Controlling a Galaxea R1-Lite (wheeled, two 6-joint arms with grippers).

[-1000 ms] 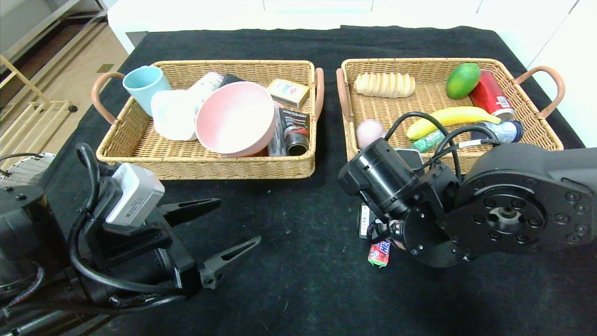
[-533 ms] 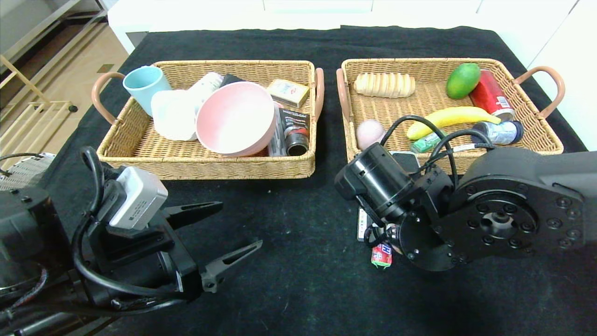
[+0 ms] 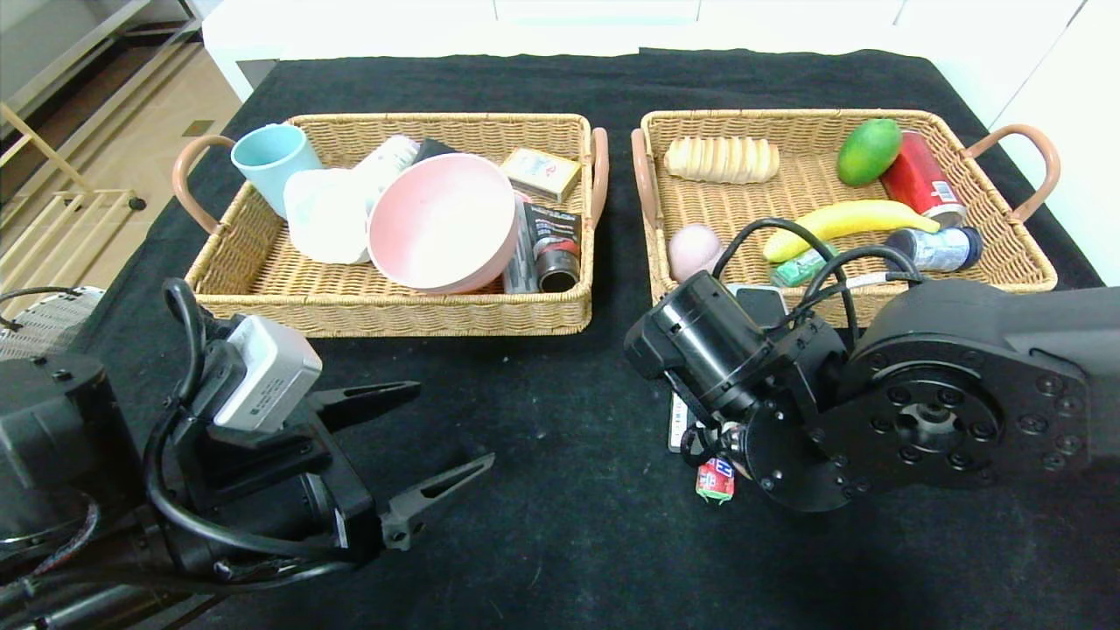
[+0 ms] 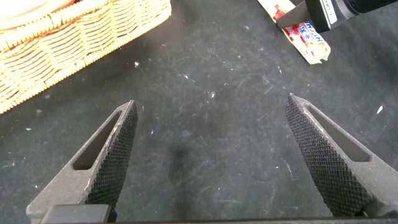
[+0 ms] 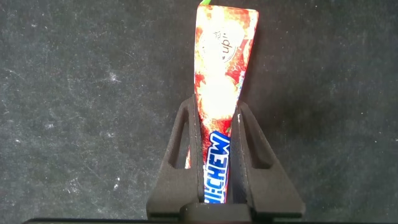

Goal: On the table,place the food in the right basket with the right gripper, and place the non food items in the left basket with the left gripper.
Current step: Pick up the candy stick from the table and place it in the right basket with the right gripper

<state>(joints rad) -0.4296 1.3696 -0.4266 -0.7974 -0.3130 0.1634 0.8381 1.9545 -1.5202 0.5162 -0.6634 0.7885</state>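
- Right gripper [image 5: 216, 155] pinches the red candy pack [image 5: 219, 118] between its two fingers, one on each long side; the pack's far end sticks out past the fingertips over the black table [image 3: 569, 525].
- In the head view the right arm hides most of this; only the pack's red end [image 3: 715, 481] shows below the wrist, near the right basket's [image 3: 1015, 271] near wall and outside it.
- Right basket holds the peach [image 3: 694, 249] at its near left corner, the bread [image 3: 721, 159] at far left, a banana [image 3: 844, 220], a mango [image 3: 868, 150], a red can [image 3: 921, 185] and a small bottle [image 3: 936, 248].
- Left gripper [image 3: 420, 442] hangs over the near left of the table, fingers spread wide, holding nothing; its pads [image 4: 115, 149] stand well apart.
- Left basket [image 3: 394, 311] sits beyond it, with the pink bowl [image 3: 442, 220] tilted inside, a blue cup [image 3: 267, 157] at far left, and white and dark items around them.
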